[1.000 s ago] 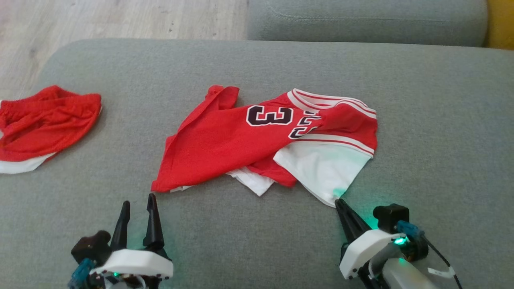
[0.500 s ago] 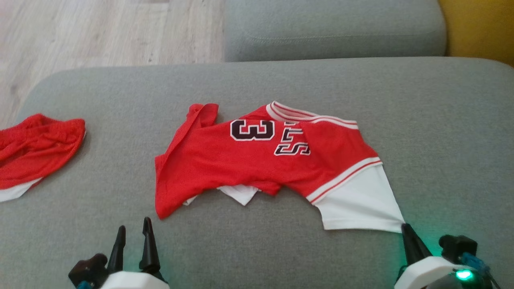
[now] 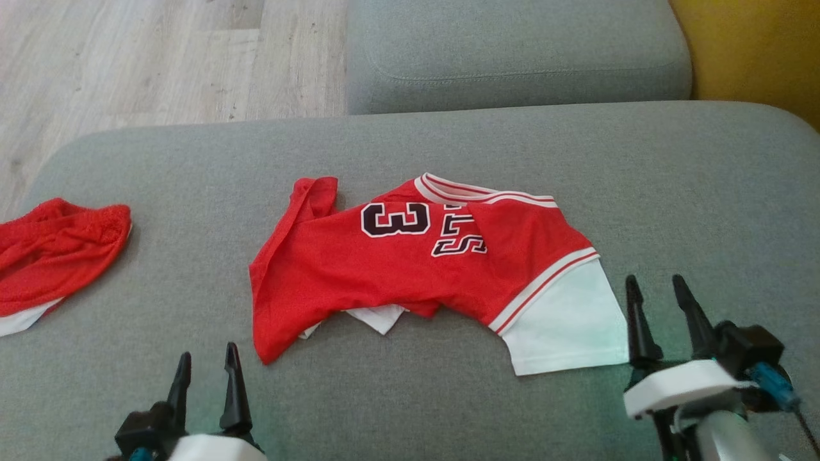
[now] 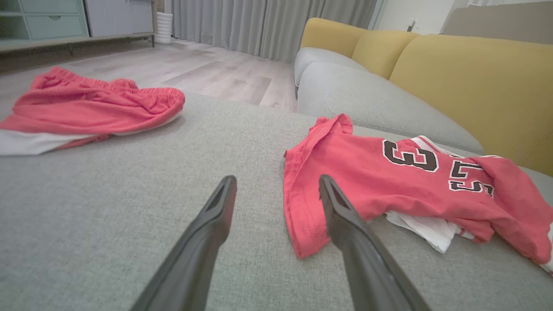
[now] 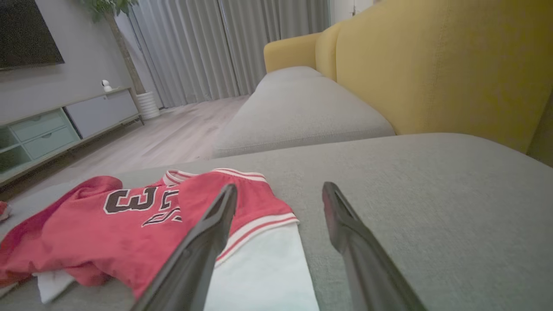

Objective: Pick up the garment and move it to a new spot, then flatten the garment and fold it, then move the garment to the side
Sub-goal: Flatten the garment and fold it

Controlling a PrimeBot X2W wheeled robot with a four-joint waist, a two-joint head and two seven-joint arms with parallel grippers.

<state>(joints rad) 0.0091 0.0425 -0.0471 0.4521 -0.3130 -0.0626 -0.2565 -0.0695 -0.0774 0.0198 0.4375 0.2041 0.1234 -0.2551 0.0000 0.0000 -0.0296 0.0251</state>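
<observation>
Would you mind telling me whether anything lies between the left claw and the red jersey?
Nothing visible does: only bare grey sofa cushion separates the open left claw from the near red corner of the jersey. The red shorts lie well off to its left.

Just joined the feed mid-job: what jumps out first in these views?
The red jersey with a black 3 lies rumpled mid-cushion on the grey sofa. Its white sleeve is spread toward the right pincer, which stands open beside it and holds nothing. A second red garment sits bunched at the cushion's far left, and the left pincer hovers open short of the jersey's lower left corner.
</observation>
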